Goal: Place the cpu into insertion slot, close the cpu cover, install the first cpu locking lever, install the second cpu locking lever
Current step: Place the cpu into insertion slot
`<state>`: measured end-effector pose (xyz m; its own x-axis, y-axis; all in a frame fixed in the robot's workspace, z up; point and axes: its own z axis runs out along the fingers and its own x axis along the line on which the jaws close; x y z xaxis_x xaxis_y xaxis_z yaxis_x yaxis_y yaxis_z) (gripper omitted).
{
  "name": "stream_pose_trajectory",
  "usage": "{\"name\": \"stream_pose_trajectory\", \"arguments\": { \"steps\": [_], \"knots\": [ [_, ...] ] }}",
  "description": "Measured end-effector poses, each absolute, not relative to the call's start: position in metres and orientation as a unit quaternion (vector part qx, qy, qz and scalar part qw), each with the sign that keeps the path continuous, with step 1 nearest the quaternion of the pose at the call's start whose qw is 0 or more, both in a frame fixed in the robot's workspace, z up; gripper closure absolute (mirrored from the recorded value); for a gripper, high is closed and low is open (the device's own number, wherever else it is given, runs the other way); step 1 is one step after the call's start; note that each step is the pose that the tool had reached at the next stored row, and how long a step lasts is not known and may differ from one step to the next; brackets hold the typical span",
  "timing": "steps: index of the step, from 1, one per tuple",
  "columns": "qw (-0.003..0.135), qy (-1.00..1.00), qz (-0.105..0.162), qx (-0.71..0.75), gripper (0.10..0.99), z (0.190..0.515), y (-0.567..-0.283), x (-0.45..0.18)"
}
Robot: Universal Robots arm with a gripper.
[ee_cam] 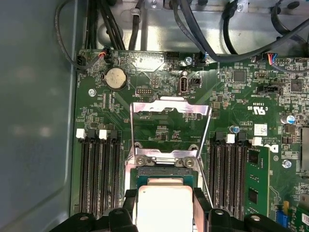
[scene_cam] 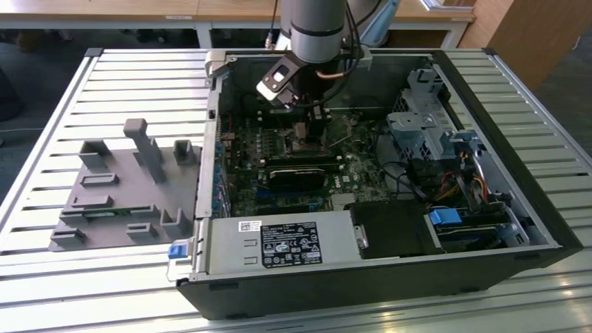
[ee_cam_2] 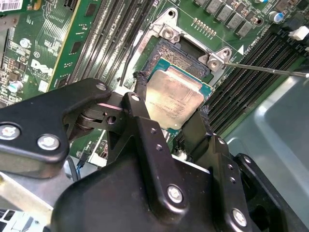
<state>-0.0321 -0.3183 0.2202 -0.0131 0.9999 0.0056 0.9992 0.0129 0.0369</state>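
The cpu point(ee_cam_2: 176, 94), clenched between the tips of my pincer point(ee_cam_2: 170, 113), hangs at the insertion slot point(ee_cam_2: 186, 54), partly over its dark centre. The cpu cover point(ee_cam: 171, 109) stands open beyond it. The risk, as I judge it, is that a tilted or off-square chip catches the socket frame and bends contacts. The open computer case point(scene_cam: 370, 284), on the slatted surface point(scene_cam: 74, 277), holds the green motherboard point(ee_cam: 231, 96).

Lab workshop: open computer case point(scene_cam: 370, 288) on slatted metal bench point(scene_cam: 138, 83), desks point(scene_cam: 111, 12) behind.
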Motion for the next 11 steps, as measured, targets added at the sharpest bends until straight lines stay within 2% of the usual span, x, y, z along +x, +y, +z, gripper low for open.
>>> {"name": "stream_pose_trajectory", "arguments": {
  "steps": [11],
  "knots": [
    [0.011,0.71,0.015,0.704,0.545,0.2154,-0.3177,-0.0321]
  ]
}}
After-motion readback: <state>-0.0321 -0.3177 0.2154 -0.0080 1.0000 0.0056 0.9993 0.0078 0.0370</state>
